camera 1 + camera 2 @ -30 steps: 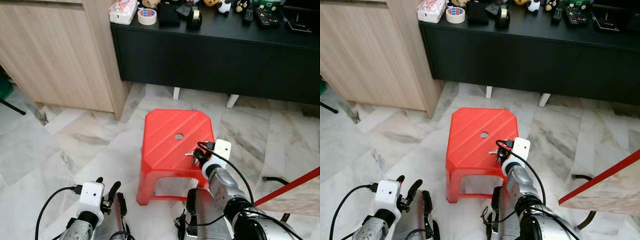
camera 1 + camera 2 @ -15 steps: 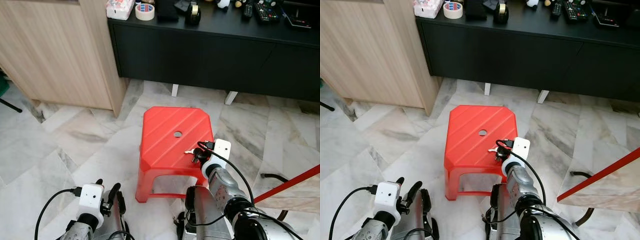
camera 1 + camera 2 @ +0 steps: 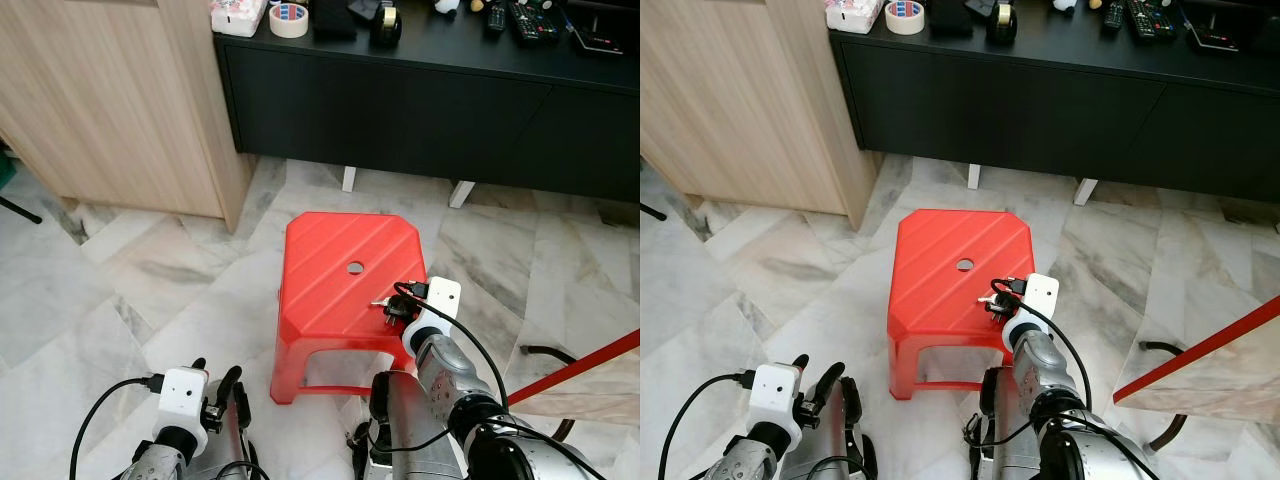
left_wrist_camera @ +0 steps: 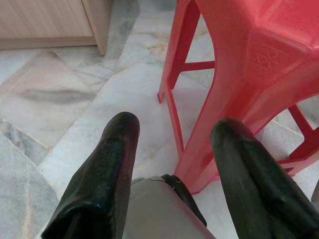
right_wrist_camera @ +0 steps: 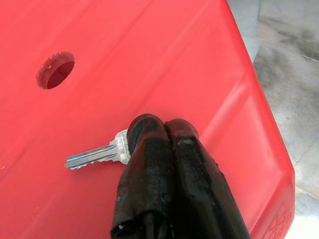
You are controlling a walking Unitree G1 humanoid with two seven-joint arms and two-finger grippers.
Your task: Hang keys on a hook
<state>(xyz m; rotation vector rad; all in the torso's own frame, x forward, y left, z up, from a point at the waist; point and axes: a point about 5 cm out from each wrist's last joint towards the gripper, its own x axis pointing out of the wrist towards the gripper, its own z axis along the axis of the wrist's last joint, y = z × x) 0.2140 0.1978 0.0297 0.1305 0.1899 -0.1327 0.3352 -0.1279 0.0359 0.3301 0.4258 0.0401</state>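
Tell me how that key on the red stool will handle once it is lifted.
The key looks like thin flat metal, so probably stiff and light. The right gripper pinches only its head, blade sticking out, so it might pivot or slip. Lying flat on the smooth stool, it would likely slide, not roll.

No word, brand or number can be read anywhere. The red stool (image 4: 259,74) carries a small embossed mark (image 4: 267,56) on its side wall just below the seat edge (a moulded emblem, its characters too faint to make out). Behind the stool, on the black cabinet (image 3: 420,100), a tape roll (image 3: 291,19) and a patterned packet (image 3: 237,14) show coloured print, too small to read.
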